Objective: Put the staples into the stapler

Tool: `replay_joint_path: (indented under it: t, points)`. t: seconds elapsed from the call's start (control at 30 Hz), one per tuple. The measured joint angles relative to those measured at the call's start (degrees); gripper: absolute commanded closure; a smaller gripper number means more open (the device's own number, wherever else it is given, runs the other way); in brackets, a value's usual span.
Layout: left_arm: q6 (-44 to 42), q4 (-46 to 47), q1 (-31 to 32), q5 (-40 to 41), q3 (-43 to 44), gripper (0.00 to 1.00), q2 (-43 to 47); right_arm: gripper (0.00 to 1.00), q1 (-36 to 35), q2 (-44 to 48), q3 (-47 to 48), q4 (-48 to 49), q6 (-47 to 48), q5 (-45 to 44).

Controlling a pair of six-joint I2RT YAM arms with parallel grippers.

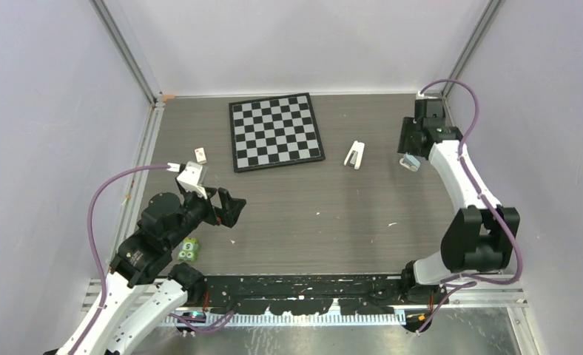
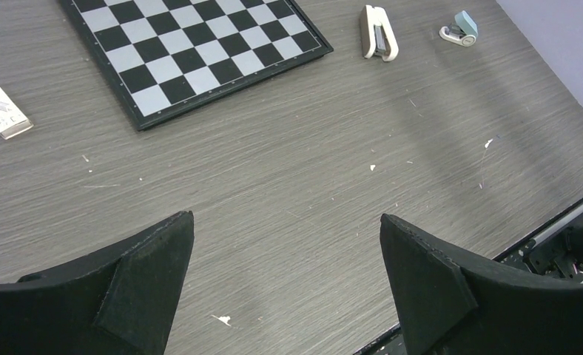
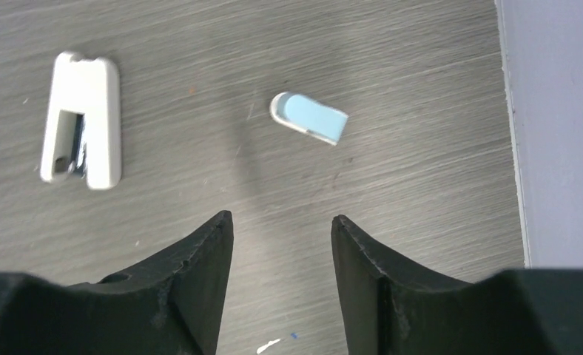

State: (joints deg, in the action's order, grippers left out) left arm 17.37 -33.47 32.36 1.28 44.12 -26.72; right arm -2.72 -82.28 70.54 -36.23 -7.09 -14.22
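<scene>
The stapler (image 3: pixel 81 118), a small white plastic bar with rounded corners, lies flat on the table (image 1: pixel 333 214) in its far right part, clear of the far edge. A slot in its upper face shows grey metal inside. Just to its left sits a black and silver chessboard (image 1: pixel 276 132), whose near right corner is close to the stapler without touching it. To the stapler's right, nearer the table's right edge, lies a small light-blue-and-white piece (image 3: pixel 308 117), apart from it. Nothing covers the stapler. Your right gripper (image 3: pixel 281 218) hangs above the table beside the blue piece, fingers pointing down, jaws partly apart with only bare table between them; its arm rises from the near edge along the right side and bends over at the wrist. Your left gripper (image 2: pixel 286 216) is high over the near left part of the table, aimed across it, jaws spread wide and holding nothing. A small white box with a red mark (image 2: pixel 4 112) lies left of the chessboard, and a small green item (image 1: pixel 189 250) sits beside the left arm near the near left corner.
</scene>
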Motion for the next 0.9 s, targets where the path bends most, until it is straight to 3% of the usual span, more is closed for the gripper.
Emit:
replay_joint_path:
  t: [0.23, 0.63, 0.77, 0.9]
  points:
    - [-1.0, 0.0, 0.3, 0.2, -0.2, 0.03, 0.8, 0.43, 6.4, -11.4, 5.7, 0.2, 8.0, 4.5]
    - [-2.0, 0.0, 0.3, 2.4, -0.2, 0.03, 0.2, 0.35, 8.2, -26.3, 12.3, -1.1, 20.3, 8.2]
    - [-2.7, 0.0, 0.3, 3.3, -0.3, 0.03, -0.2, 0.35, 8.3, -28.2, 14.2, -1.1, 23.3, 8.8]
    - [-2.9, 0.0, 0.3, 4.2, -0.4, 0.03, -0.2, 0.42, 8.4, -29.6, 15.3, -1.1, 25.6, 9.7]
